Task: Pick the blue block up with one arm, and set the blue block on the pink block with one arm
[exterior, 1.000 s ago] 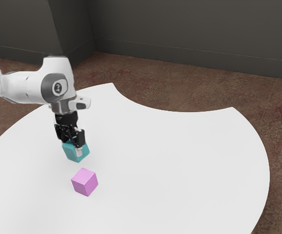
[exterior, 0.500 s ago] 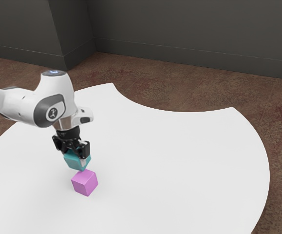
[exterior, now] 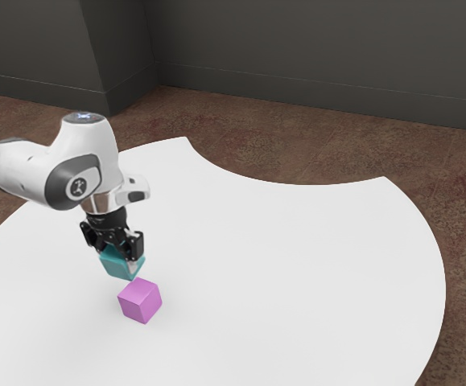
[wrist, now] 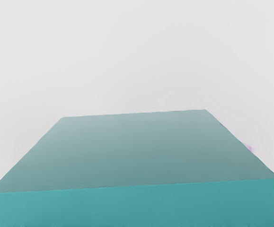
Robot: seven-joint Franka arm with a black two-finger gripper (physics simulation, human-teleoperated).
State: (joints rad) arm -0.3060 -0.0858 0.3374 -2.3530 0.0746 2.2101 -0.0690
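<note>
My black gripper point(exterior: 120, 259) is shut on the blue-green block point(exterior: 117, 264), which hangs just above the white table. The pink block point(exterior: 140, 300) rests on the table directly in front of and slightly to the exterior view's right of the held block, almost touching its lower corner. In the wrist view the blue-green block point(wrist: 137, 165) lies large just under my hand, and a thin pink sliver of the pink block point(wrist: 251, 147) peeks out past one of its edges.
The round white table point(exterior: 297, 265) has a curved cut-out at its far edge, with brown carpet point(exterior: 313, 145) beyond. A dark wall and pillar stand at the back.
My hand has carried the blue-green block lower and toward the pink block, and the arm's upper link has swung toward the exterior view's left.
</note>
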